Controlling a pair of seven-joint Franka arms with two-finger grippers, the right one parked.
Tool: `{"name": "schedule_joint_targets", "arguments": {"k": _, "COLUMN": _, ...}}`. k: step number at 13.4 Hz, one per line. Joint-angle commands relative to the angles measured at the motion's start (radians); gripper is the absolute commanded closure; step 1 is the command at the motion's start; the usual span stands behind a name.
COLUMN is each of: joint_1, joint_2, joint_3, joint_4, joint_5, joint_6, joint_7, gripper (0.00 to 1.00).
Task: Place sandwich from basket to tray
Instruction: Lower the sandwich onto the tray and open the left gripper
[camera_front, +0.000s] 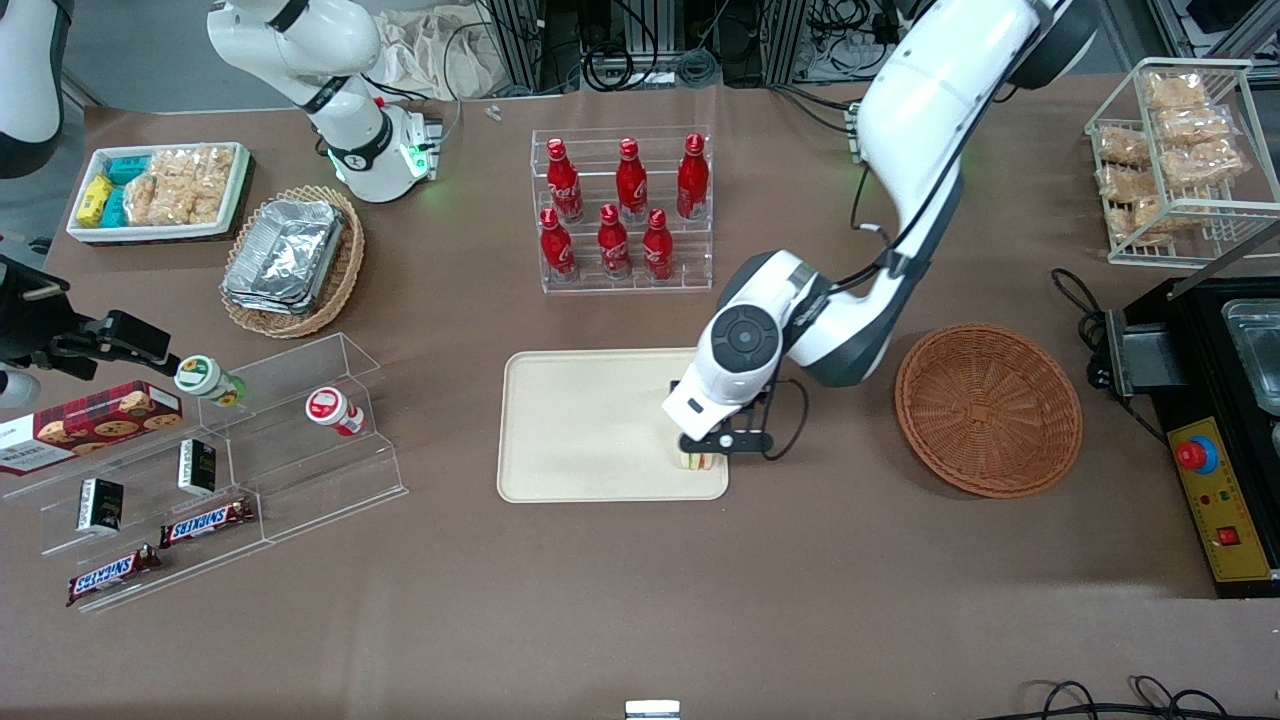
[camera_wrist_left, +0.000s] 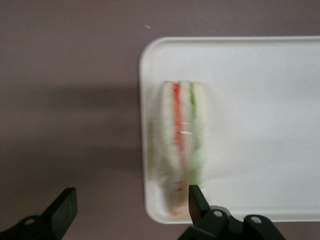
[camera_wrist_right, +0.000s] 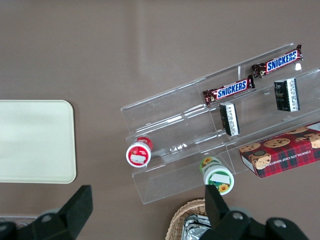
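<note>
The gripper (camera_front: 703, 452) hangs just above the near corner of the tray (camera_front: 590, 420) at the working arm's end, its fingers (camera_wrist_left: 197, 200) spread wide and holding nothing. Between and below them the sandwich (camera_wrist_left: 182, 145) stands on edge on the tray, close to the rim, its orange and green layers showing through clear wrap. The basket (camera_front: 988, 408) sits apart from the tray, toward the working arm's end of the table, with nothing in it. Farther from the front camera than the tray stands a clear rack (camera_front: 622, 212) with six red bottles. Toward the parked arm's end lie a stepped clear shelf (camera_front: 215, 470) holding two Snickers bars, two small dark boxes, two jars and a cookie box, plus a tan wicker basket (camera_front: 295, 262) of foil trays. A brown cloth (camera_front: 640, 600) covers the table.
</note>
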Motion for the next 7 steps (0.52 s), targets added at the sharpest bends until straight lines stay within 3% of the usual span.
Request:
{"name": "schedule_joint_targets", "arguments": {"k": 1, "joint_1": 0.097, "joint_2": -0.196, "joint_3": 0.004, "joint_4": -0.124, "joint_5": 0.013, "joint_6": -0.08, "joint_7": 0.136, "gripper": 0.0}}
{"name": "schedule_joint_targets", "arguments": {"k": 7, "joint_1": 0.329, "joint_2": -0.414, "joint_3": 0.005, "joint_4": -0.142, "joint_5": 0.014, "joint_6": -0.279, "joint_7": 0.45, "gripper": 0.0}}
